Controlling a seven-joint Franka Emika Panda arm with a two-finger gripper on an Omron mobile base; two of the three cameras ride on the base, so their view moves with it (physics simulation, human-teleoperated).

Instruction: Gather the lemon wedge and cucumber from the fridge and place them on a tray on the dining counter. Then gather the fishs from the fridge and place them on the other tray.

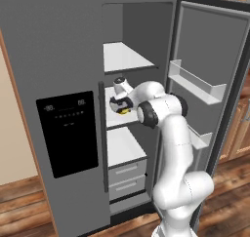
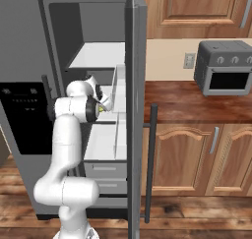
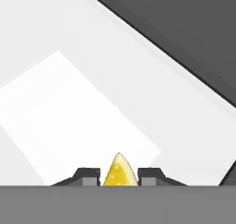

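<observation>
A yellow lemon wedge (image 3: 119,173) sticks up between my two dark fingertips in the hand view, pinched from both sides. My gripper (image 3: 119,178) is shut on it. In the left base view the gripper (image 1: 122,109) is inside the open fridge, just above the middle shelf (image 1: 113,125), with a bit of the yellow lemon wedge (image 1: 125,110) showing under the hand. From the right base view the lemon wedge (image 2: 101,108) peeks out beside the wrist. The cucumber, the fish and the trays are out of view.
The fridge's right door (image 1: 210,65) stands open with door bins (image 1: 195,82) on it. White shelves (image 1: 124,58) lie above and below the hand, drawers (image 1: 127,175) at the bottom. A wooden counter (image 2: 197,103) with a toaster oven (image 2: 224,68) lies to the right.
</observation>
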